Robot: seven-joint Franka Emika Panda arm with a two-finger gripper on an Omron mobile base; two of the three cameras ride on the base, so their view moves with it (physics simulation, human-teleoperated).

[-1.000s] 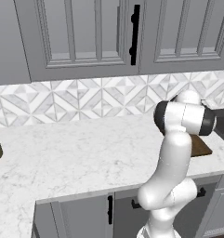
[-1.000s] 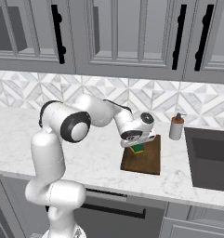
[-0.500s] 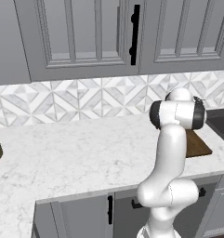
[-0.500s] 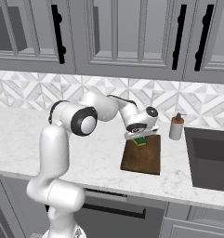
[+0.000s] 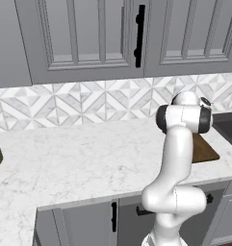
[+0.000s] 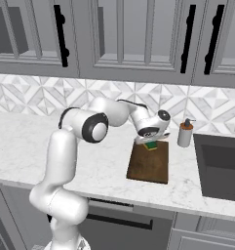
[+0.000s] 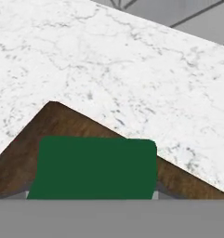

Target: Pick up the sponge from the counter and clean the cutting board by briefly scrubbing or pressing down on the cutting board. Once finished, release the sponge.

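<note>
Gripper [image 6: 150,143] closed around the sponge [image 6: 150,145], green top just under the hand; pressed down at the far end of the cutting board [image 6: 148,163], near one corner; board flat on the counter [image 6: 31,141], beside the soap bottle [image 6: 185,133].

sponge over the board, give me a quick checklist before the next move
1. Sponge in the pincer: ok, held between the fingers.
2. Sponge over the cutting board: ok, above its far end near a corner.
3. Sponge pressed on the wood: cannot tell; contact is hidden.
4. Soap bottle apart from the hand: ok, it stands upright to the side.
5. Board flat on the counter: ok.
</note>
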